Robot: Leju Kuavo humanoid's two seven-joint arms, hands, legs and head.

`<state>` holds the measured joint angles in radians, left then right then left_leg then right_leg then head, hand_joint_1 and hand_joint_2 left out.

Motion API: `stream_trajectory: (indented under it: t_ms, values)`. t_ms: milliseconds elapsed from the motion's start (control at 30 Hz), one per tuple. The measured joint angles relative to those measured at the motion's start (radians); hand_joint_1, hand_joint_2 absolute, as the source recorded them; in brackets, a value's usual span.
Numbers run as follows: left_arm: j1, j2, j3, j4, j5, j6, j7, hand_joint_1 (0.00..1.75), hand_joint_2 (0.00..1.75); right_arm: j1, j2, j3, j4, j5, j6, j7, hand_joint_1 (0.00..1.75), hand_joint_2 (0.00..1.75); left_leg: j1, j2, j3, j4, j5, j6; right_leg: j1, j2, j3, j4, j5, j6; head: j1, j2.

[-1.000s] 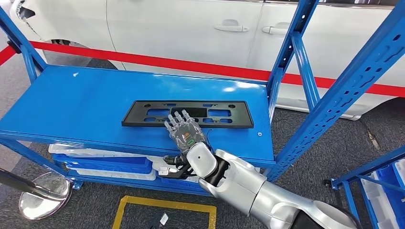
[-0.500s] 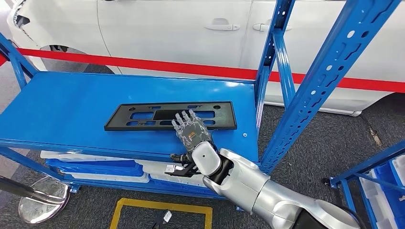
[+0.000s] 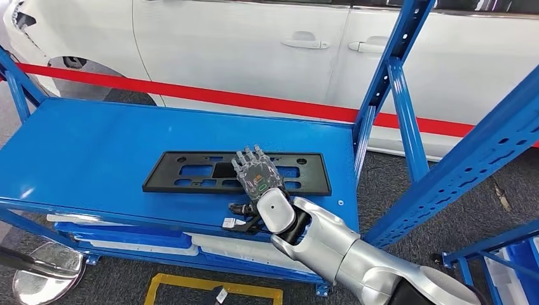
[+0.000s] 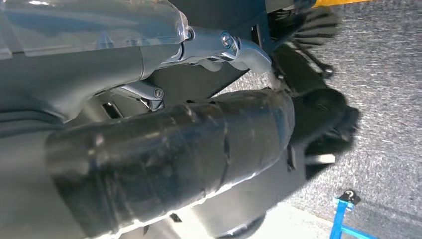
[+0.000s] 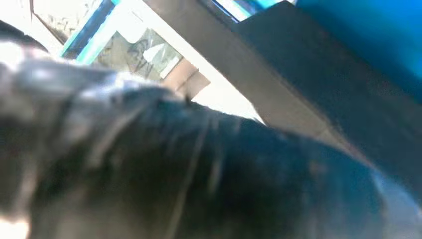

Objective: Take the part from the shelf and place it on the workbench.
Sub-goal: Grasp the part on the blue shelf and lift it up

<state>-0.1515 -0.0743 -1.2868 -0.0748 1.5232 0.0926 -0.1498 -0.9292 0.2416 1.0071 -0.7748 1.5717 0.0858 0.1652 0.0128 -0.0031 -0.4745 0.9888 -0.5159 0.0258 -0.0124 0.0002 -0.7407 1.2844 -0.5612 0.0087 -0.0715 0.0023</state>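
The part [image 3: 236, 171] is a flat, black, rectangular frame with slotted cut-outs and small holes, lying at centre frame on the blue shelf [image 3: 95, 152]. The right hand [image 3: 257, 176] rests on its near edge, fingers extended flat; it is not grasping. The left hand's [image 4: 164, 159] state cannot be told.

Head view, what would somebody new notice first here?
Probably the long black part lying flat on the blue shelf, with the robot's right hand resting on its near edge, right of the middle. Behind the shelf stands a white car with a red barrier tape running across it.
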Motion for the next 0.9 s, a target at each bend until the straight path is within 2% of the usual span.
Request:
stream_trajectory:
  t_ms: [33, 67, 100, 133, 167, 200, 267, 300, 333, 433, 467, 500, 533, 567, 600, 667, 733, 767, 867, 900]
  values:
    - [0.002, 0.000, -0.002, 0.000, 0.000, -0.001, 0.000, 0.00, 0.00, 0.000, 0.000, 0.000, 0.003, 0.000, -0.001, 0.001, 0.00, 0.00, 0.000, -0.002, 0.016, 0.000, -0.012, -0.003, 0.000, 0.000, 0.002, -0.047, 0.042, -0.003, 0.000, 0.000]
    - [0.004, -0.001, -0.004, 0.000, 0.000, -0.001, 0.000, 0.00, 0.00, 0.000, -0.001, 0.001, 0.006, 0.000, -0.001, 0.002, 0.00, 0.00, 0.000, -0.002, 0.028, -0.001, -0.026, -0.005, 0.002, 0.000, 0.010, -0.112, 0.099, -0.009, 0.000, 0.000]
    - [0.006, -0.002, -0.006, 0.000, 0.000, -0.002, 0.000, 0.00, 0.00, 0.001, -0.003, 0.001, 0.011, 0.000, -0.003, 0.003, 0.00, 0.00, 0.001, -0.003, 0.041, -0.001, -0.038, -0.009, 0.007, -0.001, 0.016, -0.162, 0.143, -0.017, -0.001, 0.000]
    - [0.006, -0.002, -0.006, 0.000, 0.000, -0.002, 0.000, 0.00, 0.00, 0.002, -0.004, 0.002, 0.015, 0.000, -0.004, 0.003, 0.00, 0.00, 0.001, -0.004, 0.046, -0.001, -0.048, -0.015, 0.012, -0.001, 0.022, -0.199, 0.174, -0.025, -0.002, 0.000]
    - [0.007, -0.003, -0.007, 0.000, 0.000, -0.002, -0.001, 0.00, 0.00, 0.003, -0.006, 0.003, 0.019, 0.000, -0.006, 0.003, 0.00, 0.00, 0.001, -0.004, 0.050, -0.002, -0.055, -0.021, 0.018, 0.000, 0.023, -0.215, 0.187, -0.033, -0.003, 0.000]
    - [0.007, -0.003, -0.008, 0.000, 0.000, -0.002, -0.001, 0.00, 0.00, 0.003, -0.006, 0.004, 0.021, 0.000, -0.008, 0.003, 0.00, 0.00, 0.001, -0.003, 0.055, -0.004, -0.057, -0.028, 0.022, 0.000, 0.024, -0.215, 0.181, -0.040, -0.004, 0.000]
    - [0.007, -0.004, -0.010, 0.000, 0.000, -0.002, -0.002, 0.00, 0.00, 0.002, -0.004, 0.006, 0.021, 0.000, -0.011, 0.004, 0.00, 0.00, 0.000, -0.001, 0.065, -0.004, -0.059, -0.036, 0.019, 0.001, 0.043, -0.232, 0.176, -0.054, -0.004, 0.000]
    - [0.008, -0.004, -0.012, 0.000, 0.000, -0.002, -0.002, 0.00, 0.00, 0.000, -0.003, 0.006, 0.022, 0.000, -0.011, 0.005, 0.00, 0.00, 0.001, 0.000, 0.061, 0.015, -0.063, -0.040, 0.015, 0.001, 0.058, -0.243, 0.173, -0.060, -0.005, 0.000]
    - [0.007, -0.003, -0.013, 0.000, 0.000, -0.002, -0.002, 0.00, 0.00, -0.001, -0.001, 0.006, 0.023, 0.000, -0.012, 0.006, 0.00, 0.00, 0.001, 0.000, 0.042, 0.053, -0.074, -0.043, 0.011, 0.002, 0.072, -0.254, 0.171, -0.063, -0.006, 0.000]
    - [-0.004, -0.002, -0.015, 0.000, 0.000, -0.003, -0.003, 0.00, 0.00, 0.002, 0.006, 0.008, 0.027, 0.000, -0.011, 0.006, 0.00, 0.00, 0.003, -0.001, -0.071, 0.225, -0.134, -0.056, 0.007, 0.002, 0.093, -0.264, 0.160, -0.069, -0.009, 0.000]
    - [-0.008, -0.002, -0.015, 0.000, 0.000, -0.003, -0.003, 0.00, 0.00, 0.004, 0.008, 0.010, 0.029, 0.000, -0.011, 0.006, 0.00, 0.00, 0.005, -0.001, -0.099, 0.253, -0.139, -0.059, 0.007, 0.002, 0.097, -0.263, 0.156, -0.069, -0.009, 0.000]
    - [-0.010, -0.002, -0.015, 0.000, 0.000, -0.003, -0.003, 0.00, 0.00, 0.005, 0.009, 0.011, 0.030, 0.000, -0.010, 0.006, 0.00, 0.00, 0.006, 0.000, -0.110, 0.247, -0.122, -0.062, 0.007, 0.002, 0.101, -0.261, 0.151, -0.067, -0.009, 0.000]
    - [-0.010, -0.002, -0.016, 0.000, 0.000, -0.003, -0.003, 0.00, 0.00, 0.005, 0.009, 0.012, 0.032, 0.000, -0.010, 0.006, 0.00, 0.00, 0.009, 0.000, -0.105, 0.209, -0.084, -0.066, 0.005, 0.003, 0.105, -0.259, 0.147, -0.064, -0.009, 0.000]
    - [-0.009, -0.002, -0.017, 0.000, 0.000, -0.003, -0.003, 0.00, 0.00, 0.005, 0.009, 0.013, 0.033, 0.000, -0.010, 0.006, 0.00, 0.00, 0.013, 0.000, -0.091, 0.149, -0.038, -0.070, 0.004, 0.004, 0.109, -0.255, 0.143, -0.060, -0.009, 0.000]
    - [-0.007, -0.003, -0.018, 0.000, 0.000, -0.003, -0.003, 0.00, 0.00, 0.004, 0.009, 0.013, 0.035, 0.000, -0.010, 0.006, 0.00, 0.00, 0.014, -0.001, -0.079, 0.094, -0.005, -0.073, 0.003, 0.005, 0.110, -0.251, 0.141, -0.054, -0.009, 0.000]
    - [-0.006, -0.003, -0.020, -0.001, 0.000, -0.004, -0.003, 0.00, 0.00, 0.002, 0.010, 0.014, 0.036, 0.000, -0.010, 0.003, 0.00, 0.00, 0.012, -0.002, -0.072, 0.032, 0.017, -0.062, 0.005, 0.007, 0.103, -0.242, 0.140, -0.042, -0.010, 0.000]
    - [-0.007, -0.005, -0.020, -0.001, 0.000, -0.005, -0.004, 0.00, 0.00, 0.001, 0.010, 0.014, 0.037, 0.000, -0.009, 0.000, 0.00, 0.00, 0.009, -0.004, -0.076, 0.025, 0.022, -0.044, 0.009, 0.005, 0.097, -0.241, 0.142, -0.034, -0.010, 0.000]
    - [-0.007, -0.005, -0.021, -0.001, 0.000, -0.005, -0.004, 0.00, 0.00, 0.001, 0.011, 0.014, 0.037, 0.000, -0.008, -0.001, 0.00, 0.00, 0.008, -0.006, -0.076, 0.023, 0.032, -0.042, 0.010, 0.004, 0.097, -0.243, 0.144, -0.041, -0.010, 0.000]
    - [-0.007, -0.007, -0.022, -0.002, 0.000, -0.005, -0.007, 0.00, 0.00, -0.003, 0.011, 0.014, 0.037, 0.000, -0.004, -0.001, 0.00, 0.00, 0.007, -0.007, -0.075, 0.018, 0.039, -0.042, 0.010, 0.004, 0.099, -0.249, 0.151, -0.079, -0.010, 0.000]
    - [-0.007, -0.008, -0.022, -0.002, 0.000, -0.005, -0.008, 0.00, 0.00, -0.003, 0.011, 0.014, 0.037, 0.000, -0.001, -0.001, 0.00, 0.00, 0.006, -0.007, -0.075, 0.018, 0.040, -0.041, 0.010, 0.005, 0.099, -0.250, 0.153, -0.085, -0.010, 0.000]
